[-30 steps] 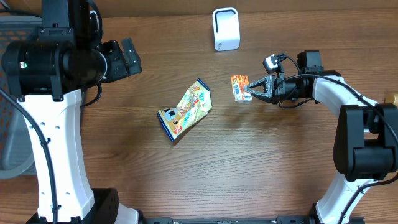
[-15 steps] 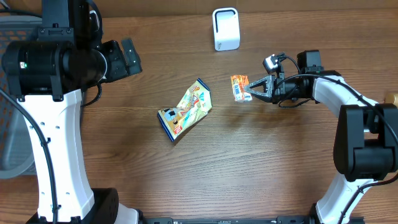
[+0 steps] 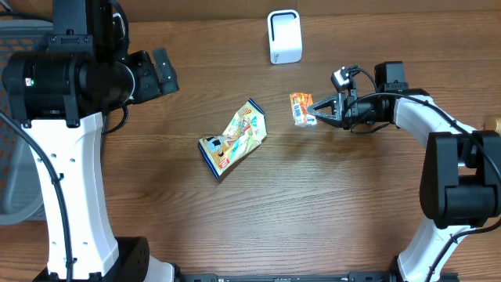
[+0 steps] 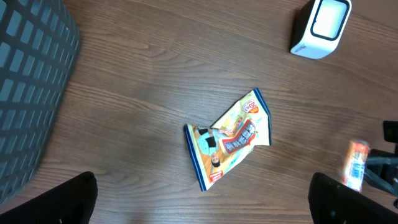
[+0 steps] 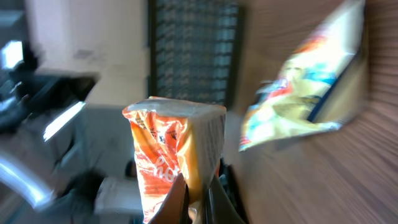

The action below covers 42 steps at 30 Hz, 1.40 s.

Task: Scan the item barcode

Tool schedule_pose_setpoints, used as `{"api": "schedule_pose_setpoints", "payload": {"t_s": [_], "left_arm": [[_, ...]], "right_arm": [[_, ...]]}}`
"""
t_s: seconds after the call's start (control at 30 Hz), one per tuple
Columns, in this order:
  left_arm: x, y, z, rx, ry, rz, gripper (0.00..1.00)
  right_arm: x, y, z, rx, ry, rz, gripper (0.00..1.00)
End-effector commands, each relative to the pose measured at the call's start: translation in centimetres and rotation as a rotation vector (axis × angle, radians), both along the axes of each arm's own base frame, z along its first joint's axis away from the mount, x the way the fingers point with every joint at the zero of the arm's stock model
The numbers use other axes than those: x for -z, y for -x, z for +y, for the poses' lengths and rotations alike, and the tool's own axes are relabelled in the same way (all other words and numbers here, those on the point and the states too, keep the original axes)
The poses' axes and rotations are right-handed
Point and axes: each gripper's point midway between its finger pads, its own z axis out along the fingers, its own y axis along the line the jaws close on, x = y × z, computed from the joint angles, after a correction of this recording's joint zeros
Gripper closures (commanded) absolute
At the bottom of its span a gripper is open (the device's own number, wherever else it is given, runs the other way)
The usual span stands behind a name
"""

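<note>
My right gripper is shut on a small orange snack packet, held well above the table a little right of centre. In the right wrist view the packet stands up from between the fingertips, and the picture is blurred. I can make out a barcode on it in the overhead view. The white scanner stands at the back edge, beyond and left of the packet. My left gripper hangs high at the far left, open and holding nothing; its dark fingers frame the bottom corners of its view.
A yellow and blue snack bag lies flat at the table's centre, left of the held packet. A grey mesh basket stands off the table's left side. The left wrist view also shows the scanner and the packet.
The right gripper has stayed in about the same place with the orange packet in it. The left arm and the snack bag have not moved.
</note>
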Motion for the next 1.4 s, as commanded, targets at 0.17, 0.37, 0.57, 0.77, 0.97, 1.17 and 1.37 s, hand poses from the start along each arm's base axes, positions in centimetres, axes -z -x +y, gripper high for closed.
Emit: {"api": "schedule_pose_setpoints", "payload": {"t_s": [0.17,0.37,0.57,0.77,0.97,1.17,1.37], "left_arm": [[-0.5,0.3,0.2,-0.014,0.003,-0.017,0.00],[-0.5,0.3,0.2,-0.014,0.003,-0.017,0.00],[-0.5,0.3,0.2,-0.014,0.003,-0.017,0.00],[-0.5,0.3,0.2,-0.014,0.003,-0.017,0.00],[-0.5,0.3,0.2,-0.014,0.003,-0.017,0.00],[-0.5,0.3,0.2,-0.014,0.003,-0.017,0.00],[-0.5,0.3,0.2,-0.014,0.003,-0.017,0.00]], "right_arm": [[6.0,-7.2,-1.6,0.370,0.650,0.096,0.96],[2.6,-12.9,-6.0,0.689,1.110,-0.113,0.96],[-2.8,-16.0,-6.8,0.906,1.413,-0.448,0.96],[-5.5,-19.2,-3.9,0.965,1.570,-0.812,0.96],[-4.6,-22.2,-0.4,0.842,1.516,-1.068,0.96],[-3.7,-23.4,1.9,0.742,1.474,-1.231,0.96],[-1.8,-23.7,3.1,0.652,1.458,-1.284,0.96]]}}
